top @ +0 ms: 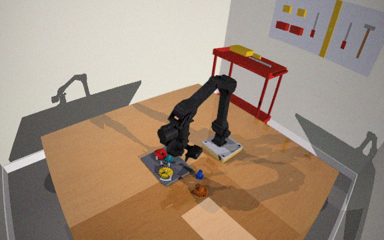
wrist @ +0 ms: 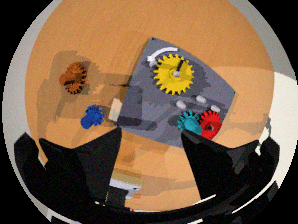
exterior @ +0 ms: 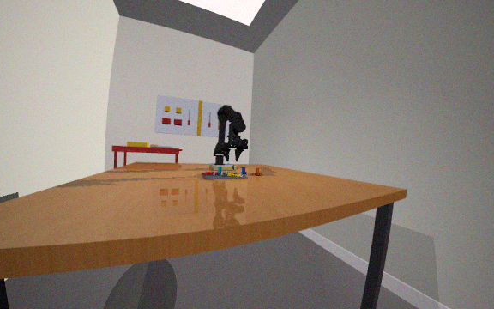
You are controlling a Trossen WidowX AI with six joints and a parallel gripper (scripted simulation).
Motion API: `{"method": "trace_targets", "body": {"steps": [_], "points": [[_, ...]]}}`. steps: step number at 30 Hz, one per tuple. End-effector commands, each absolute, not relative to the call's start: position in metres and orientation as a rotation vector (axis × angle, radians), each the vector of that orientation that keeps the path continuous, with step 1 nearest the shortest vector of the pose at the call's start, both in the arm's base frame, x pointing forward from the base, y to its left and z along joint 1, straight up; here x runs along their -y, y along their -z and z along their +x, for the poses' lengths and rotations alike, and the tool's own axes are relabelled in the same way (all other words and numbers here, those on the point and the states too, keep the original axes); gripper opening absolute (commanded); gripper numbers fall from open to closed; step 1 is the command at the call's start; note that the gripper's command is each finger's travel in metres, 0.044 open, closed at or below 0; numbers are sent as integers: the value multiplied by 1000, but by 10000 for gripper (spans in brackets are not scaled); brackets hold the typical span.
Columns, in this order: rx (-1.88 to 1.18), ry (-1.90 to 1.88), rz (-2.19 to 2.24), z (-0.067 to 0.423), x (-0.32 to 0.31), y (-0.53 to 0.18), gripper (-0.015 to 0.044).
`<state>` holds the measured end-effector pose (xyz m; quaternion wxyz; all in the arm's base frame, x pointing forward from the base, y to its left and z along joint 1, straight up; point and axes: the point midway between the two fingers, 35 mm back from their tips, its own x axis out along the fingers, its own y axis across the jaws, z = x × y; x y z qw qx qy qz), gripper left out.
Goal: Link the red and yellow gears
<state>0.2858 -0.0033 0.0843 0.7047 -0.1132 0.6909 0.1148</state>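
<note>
Seen from left to right in the wrist view, an orange gear stands on the table, well apart from the grey board. A smaller blue gear stands on the table nearer the board. Next comes the gripper, raised above the table, its fingers open with nothing between them. On the board, the yellow gear lies beside the white arrow. Bare pegs show between it and a teal gear, which stands right beside the red gear at the board's far right; whether the teal one sits fully flat cannot be told.
</note>
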Motion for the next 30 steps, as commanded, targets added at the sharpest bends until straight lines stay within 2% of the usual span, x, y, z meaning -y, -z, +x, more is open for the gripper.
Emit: {"method": "trace_targets", "body": {"steps": [1,3,6,30], "points": [[-1532,-264,-261,269,-43,-85,402],[-1531,-271,-265,257,-67,-85,440],[-1531,-279,-269,240,-93,-84,440],[-1531,-279,-269,239,-94,-47,440]]}}
